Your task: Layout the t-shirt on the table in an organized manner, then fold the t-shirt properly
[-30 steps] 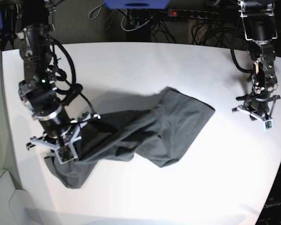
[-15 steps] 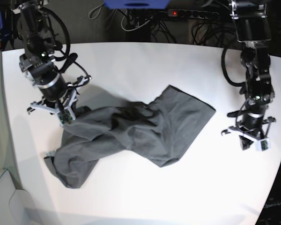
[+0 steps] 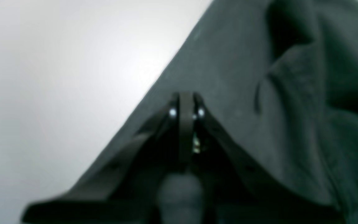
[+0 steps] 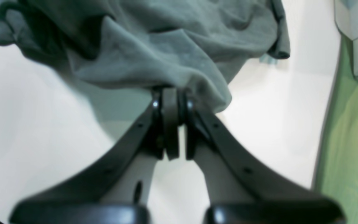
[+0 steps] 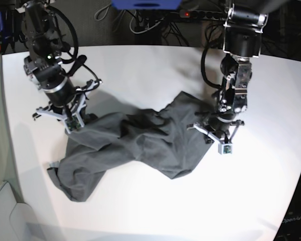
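- T-shirt [image 5: 145, 140]: crumpled, bunched across the middle of the table [image 5: 155, 65], one end trailing toward the near left edge.
- Right gripper [image 4: 169, 93]: jaws clenched on a fold of the shirt's edge, raised well above the tabletop.
- Left gripper [image 3: 185, 104]: jaws pressed together over the shirt's right edge; no cloth is pinched.

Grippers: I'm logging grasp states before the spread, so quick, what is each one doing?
Left gripper: closed, over the t-shirt; no grasp on cloth.
Right gripper: closed on the t-shirt's edge.
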`<state>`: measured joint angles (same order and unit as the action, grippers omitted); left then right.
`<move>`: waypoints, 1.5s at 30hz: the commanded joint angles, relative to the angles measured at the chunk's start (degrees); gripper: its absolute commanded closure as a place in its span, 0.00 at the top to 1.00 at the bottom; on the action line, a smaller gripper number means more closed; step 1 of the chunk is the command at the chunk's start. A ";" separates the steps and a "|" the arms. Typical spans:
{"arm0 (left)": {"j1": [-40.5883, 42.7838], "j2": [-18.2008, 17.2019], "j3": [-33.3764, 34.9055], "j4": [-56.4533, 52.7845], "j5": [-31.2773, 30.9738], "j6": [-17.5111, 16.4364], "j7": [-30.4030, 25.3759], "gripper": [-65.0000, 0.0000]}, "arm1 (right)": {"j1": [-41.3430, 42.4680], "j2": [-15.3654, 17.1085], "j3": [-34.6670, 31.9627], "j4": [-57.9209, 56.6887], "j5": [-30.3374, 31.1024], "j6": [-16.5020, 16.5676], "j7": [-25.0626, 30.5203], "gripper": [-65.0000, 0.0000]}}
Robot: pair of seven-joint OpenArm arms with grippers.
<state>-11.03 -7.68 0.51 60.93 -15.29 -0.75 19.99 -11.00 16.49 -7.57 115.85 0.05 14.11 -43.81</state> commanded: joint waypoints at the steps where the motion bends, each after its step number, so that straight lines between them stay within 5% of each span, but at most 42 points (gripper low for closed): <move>1: -1.59 -0.36 -0.03 -1.19 0.39 0.62 1.77 0.00 | 0.94 0.52 0.23 1.20 -0.10 -0.17 1.48 0.00; 8: -1.59 -4.49 -0.03 -4.09 0.39 0.62 1.59 0.00 | 3.84 0.61 -1.35 1.11 -0.10 -0.17 12.03 0.00; 16: -1.32 -12.93 -0.12 -4.09 -0.05 0.62 1.59 0.00 | 11.93 0.34 -14.45 0.94 -0.10 -0.17 11.86 0.00; 20: -0.62 -15.31 -0.12 -4.09 -0.05 0.89 -1.13 0.00 | 12.46 -3.88 -19.99 0.32 -0.10 -0.17 11.59 0.00; 27: 0.79 -17.59 -0.21 -3.92 -0.14 0.89 -3.07 0.00 | 12.37 -5.11 -32.47 -0.73 -0.10 -0.17 4.91 0.00; 36: 1.58 -17.68 -0.21 -3.39 -0.05 0.97 -3.07 0.00 | 12.37 -2.73 -41.35 -0.82 -0.10 -0.09 -6.78 0.00; 45: 1.58 -17.68 -0.21 -3.39 0.12 0.97 -3.07 0.00 | 17.11 -2.29 -38.62 -0.82 -0.10 -0.09 -7.40 0.00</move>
<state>-9.04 -24.60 0.49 57.06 -15.38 0.01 16.14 5.37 14.46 -46.59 113.97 -0.03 14.11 -52.71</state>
